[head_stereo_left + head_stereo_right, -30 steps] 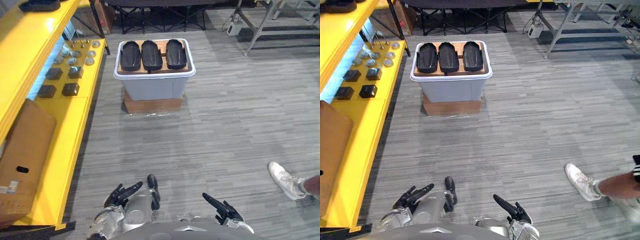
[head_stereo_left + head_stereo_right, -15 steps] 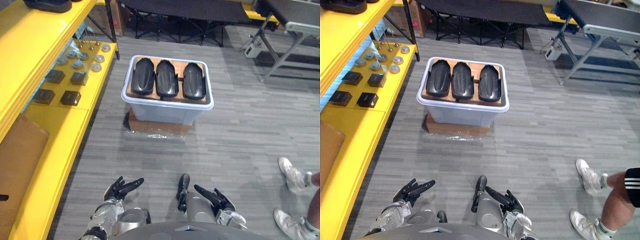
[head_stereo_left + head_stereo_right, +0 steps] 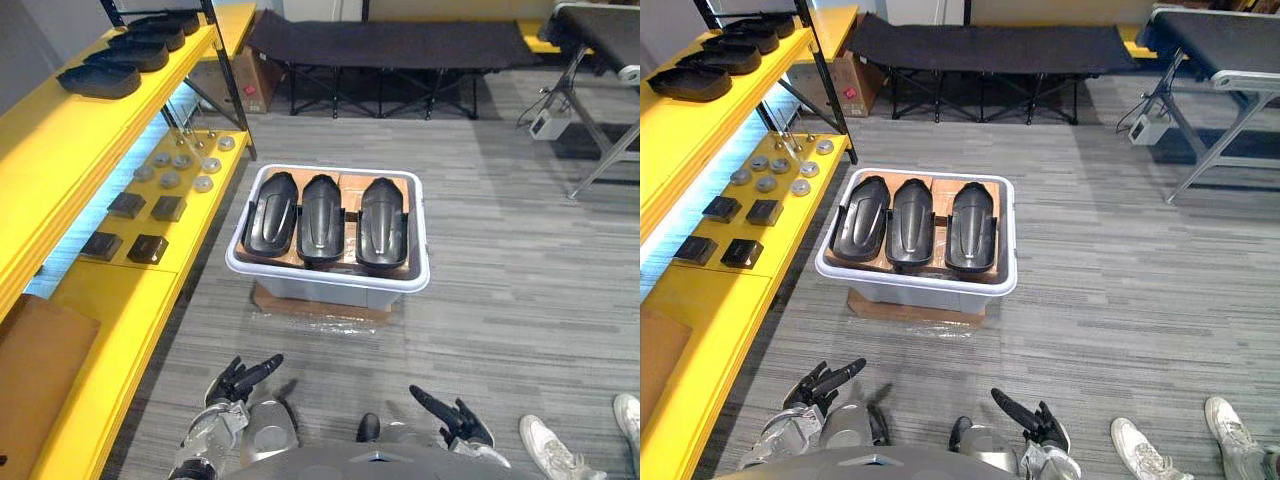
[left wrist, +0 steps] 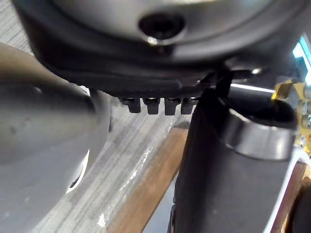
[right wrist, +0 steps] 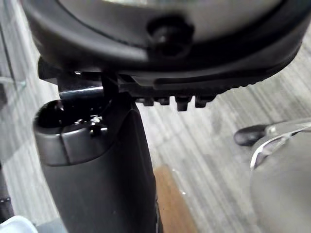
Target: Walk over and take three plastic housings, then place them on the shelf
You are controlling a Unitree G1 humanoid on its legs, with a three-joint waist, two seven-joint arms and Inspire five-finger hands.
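Three black plastic housings lie side by side, the left one (image 3: 272,212), the middle one (image 3: 322,215) and the right one (image 3: 382,218), on a brown board across a pale grey tub (image 3: 325,283) on the floor ahead. My left hand (image 3: 240,378) hangs low at the bottom left, fingers straight and holding nothing. Low at the bottom right, my right hand (image 3: 452,418) is likewise open and empty. Both hands are well short of the tub. More black housings (image 3: 100,80) rest on the top board of the yellow shelf (image 3: 70,130) at my left.
The yellow shelf's lower board (image 3: 120,300) carries small black blocks (image 3: 148,248) and round metal parts (image 3: 180,170). The tub stands on a flat cardboard box (image 3: 320,303). A folding cot (image 3: 400,45) stands behind it. A person's white shoe (image 3: 555,455) shows at the bottom right.
The camera has moved forward and the tub with the housings now sits nearer and lower in view. My hands stay low and open. The person's shoes have shifted toward the bottom right corner.
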